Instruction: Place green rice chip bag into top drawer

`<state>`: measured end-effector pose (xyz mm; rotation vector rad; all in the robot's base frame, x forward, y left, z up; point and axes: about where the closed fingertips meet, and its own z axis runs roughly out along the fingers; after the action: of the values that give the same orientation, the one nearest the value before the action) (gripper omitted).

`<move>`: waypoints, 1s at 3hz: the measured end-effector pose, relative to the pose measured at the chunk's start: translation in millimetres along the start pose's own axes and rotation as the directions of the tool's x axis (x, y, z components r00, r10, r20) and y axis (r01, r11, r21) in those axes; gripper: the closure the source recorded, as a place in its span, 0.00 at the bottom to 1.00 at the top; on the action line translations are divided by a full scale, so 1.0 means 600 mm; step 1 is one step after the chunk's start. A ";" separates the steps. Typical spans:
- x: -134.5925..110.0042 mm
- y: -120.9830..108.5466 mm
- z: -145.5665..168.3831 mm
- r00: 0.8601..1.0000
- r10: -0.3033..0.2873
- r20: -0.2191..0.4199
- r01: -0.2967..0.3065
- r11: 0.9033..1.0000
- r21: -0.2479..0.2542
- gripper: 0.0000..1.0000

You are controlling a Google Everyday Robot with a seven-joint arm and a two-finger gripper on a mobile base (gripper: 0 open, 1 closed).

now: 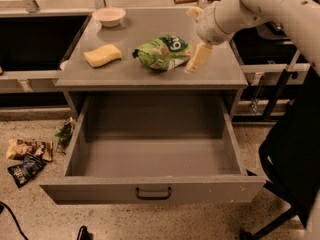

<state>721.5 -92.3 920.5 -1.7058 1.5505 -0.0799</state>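
The green rice chip bag [161, 52] lies on the grey cabinet top [125, 74], near its middle. The top drawer [150, 156] below is pulled fully out and holds nothing; its front panel has a small dark handle [153, 193]. My gripper [196, 35] hangs over the cabinet top just right of the bag. It is open, with one pale finger [199, 58] low by the bag's right end and the other higher up behind. It holds nothing.
A yellow sponge [102, 55] and a white bowl [109, 16] sit on the cabinet top to the left. Small snack bags [27, 156] lie on the floor at left. A black chair [295, 169] stands at right, next to the drawer.
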 end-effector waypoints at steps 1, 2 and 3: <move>-0.021 -0.029 0.049 0.997 -0.026 0.068 0.025 1.000 0.017 0.00; -0.036 -0.044 0.088 0.993 -0.035 0.117 0.033 0.999 0.021 0.00; -0.048 -0.051 0.119 0.987 -0.036 0.156 0.034 0.999 0.011 0.00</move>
<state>777.7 -33.8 904.0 -1.6914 1.4038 0.0288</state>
